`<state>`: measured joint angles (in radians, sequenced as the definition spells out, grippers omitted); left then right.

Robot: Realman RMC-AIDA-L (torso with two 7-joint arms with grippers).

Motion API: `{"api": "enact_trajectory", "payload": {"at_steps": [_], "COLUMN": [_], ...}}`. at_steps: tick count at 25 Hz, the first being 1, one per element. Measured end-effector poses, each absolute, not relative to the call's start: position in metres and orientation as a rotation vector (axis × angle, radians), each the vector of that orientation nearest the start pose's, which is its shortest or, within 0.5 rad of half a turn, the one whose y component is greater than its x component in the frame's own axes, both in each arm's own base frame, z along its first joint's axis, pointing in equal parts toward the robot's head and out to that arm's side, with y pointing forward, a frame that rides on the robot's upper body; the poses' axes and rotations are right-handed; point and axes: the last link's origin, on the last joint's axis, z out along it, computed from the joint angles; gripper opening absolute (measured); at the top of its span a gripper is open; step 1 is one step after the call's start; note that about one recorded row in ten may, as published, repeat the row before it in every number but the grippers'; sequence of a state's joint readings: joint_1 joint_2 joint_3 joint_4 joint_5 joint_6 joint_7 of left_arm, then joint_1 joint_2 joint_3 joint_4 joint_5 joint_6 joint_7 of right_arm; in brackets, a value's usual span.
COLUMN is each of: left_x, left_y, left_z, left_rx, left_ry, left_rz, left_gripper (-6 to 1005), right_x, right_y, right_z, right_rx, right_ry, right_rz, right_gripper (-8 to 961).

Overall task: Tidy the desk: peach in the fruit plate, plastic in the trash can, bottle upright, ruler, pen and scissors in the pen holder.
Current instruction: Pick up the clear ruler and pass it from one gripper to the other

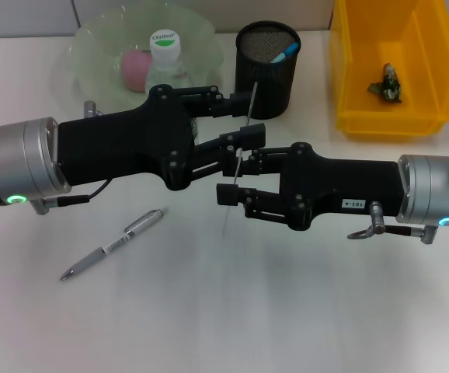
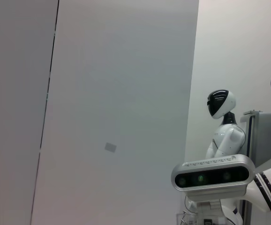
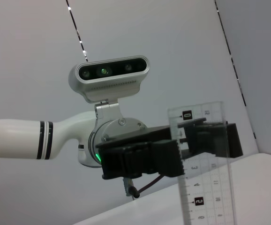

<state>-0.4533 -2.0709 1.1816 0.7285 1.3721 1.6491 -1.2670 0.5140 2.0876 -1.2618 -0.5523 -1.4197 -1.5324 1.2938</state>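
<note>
both arms meet above the white desk (image 1: 287, 311) so the left gripper (image 1: 236, 124) and right gripper (image 1: 236, 175) pinch the clear plastic ruler (image 1: 244, 136) together, passing it near the black mesh pen holder (image 1: 267, 70).

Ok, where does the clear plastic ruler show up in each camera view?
Head view: the clear plastic ruler stands edge-on at centre, between the left gripper and right gripper, in front of the black mesh pen holder.
Left wrist view: not in it.
Right wrist view: a clear graduated strip, upright, in front of the left gripper.
Shared landmark: the left gripper.
</note>
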Motion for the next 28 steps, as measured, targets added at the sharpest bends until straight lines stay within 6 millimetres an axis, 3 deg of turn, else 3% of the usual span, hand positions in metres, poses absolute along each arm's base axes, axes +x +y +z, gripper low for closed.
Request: {"api": "enact_trajectory", "payload": {"at_steps": [6, 13, 24, 28], "left_x": [-0.187, -0.187, -0.196, -0.204], "left_y": [0.309, 0.310, 0.308, 0.305], "left_z": [-0.007, -0.005, -0.001, -0.001], "left_rx": [-2.770, -2.761, -2.720, -2.702], "left_ry": [-0.234, -0.236, -0.266, -0.295], "left_rz": [-1.224, -1.229, -1.228, -1.222], "left_gripper": [466, 635, 662, 669], "right_x": [0.200, 0.201, 0.202, 0.203], "right_y": [0.307, 0.308, 0.309, 0.315], "right_z": [-0.054, -0.055, -0.053, -0.046], "right_rx": [-2.865, -2.861, -2.840, -2.712], "right_ry": [0.503, 0.506, 0.501, 0.509], "right_rz": [1.081, 1.070, 1.079, 1.179], "right_gripper": [410, 402, 398, 398]}}
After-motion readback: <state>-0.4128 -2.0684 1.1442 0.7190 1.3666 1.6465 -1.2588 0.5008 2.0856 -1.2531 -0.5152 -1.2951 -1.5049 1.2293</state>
